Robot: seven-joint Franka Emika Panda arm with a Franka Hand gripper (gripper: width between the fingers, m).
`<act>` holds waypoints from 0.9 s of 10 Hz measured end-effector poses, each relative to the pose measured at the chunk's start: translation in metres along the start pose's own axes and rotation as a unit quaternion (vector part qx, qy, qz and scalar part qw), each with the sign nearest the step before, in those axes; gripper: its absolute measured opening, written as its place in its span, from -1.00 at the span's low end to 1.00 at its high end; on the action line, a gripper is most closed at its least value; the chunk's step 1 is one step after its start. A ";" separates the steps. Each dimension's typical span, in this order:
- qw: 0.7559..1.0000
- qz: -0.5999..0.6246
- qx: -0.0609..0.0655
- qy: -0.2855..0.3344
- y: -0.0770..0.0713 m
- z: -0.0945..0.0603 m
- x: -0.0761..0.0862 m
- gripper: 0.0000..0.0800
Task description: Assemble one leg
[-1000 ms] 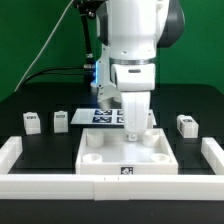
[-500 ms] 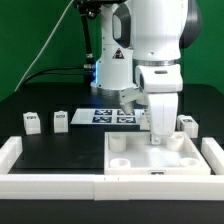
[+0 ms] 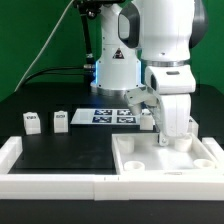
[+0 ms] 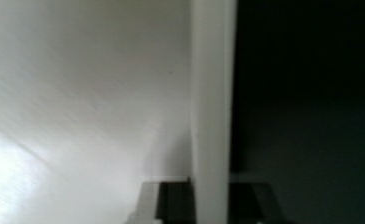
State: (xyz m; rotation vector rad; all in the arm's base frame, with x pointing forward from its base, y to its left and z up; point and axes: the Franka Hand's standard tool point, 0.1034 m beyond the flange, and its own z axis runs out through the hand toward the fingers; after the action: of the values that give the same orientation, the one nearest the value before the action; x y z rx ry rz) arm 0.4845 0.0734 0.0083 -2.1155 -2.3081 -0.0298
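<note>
My gripper [image 3: 166, 138] is shut on the far rim of the large white tray-like piece [image 3: 150, 160], which lies at the front of the exterior view's right. In the wrist view the rim [image 4: 211, 100] runs as a white strip between my dark fingers [image 4: 172, 202], with my gripper [image 4: 213, 204] closed around it. Two legs, small white blocks with tags, stand on the black table at the exterior view's left: one [image 3: 33, 122] and one [image 3: 61, 120]. A third white block [image 3: 192, 124] peeks out behind my gripper on the right.
The marker board [image 3: 108, 115] lies at the back middle, in front of the arm's base. A low white rail [image 3: 50, 184] runs along the front edge, with raised ends at the left [image 3: 9, 150] and the right [image 3: 214, 148].
My gripper has moved to the exterior view's right, dragging the tray-like piece with it from the front middle to the right rail. The two legs at the left have not moved.
</note>
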 end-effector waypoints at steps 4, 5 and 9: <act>1.000 0.001 0.000 0.000 0.000 0.000 -0.001 0.20; 1.000 0.001 0.000 0.000 0.000 0.000 -0.001 0.48; 1.000 0.007 0.000 0.000 -0.001 0.000 -0.001 0.62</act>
State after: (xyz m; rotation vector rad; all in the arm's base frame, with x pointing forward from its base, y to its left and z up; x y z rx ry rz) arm 0.4832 0.0723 0.0087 -2.1317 -2.2927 -0.0287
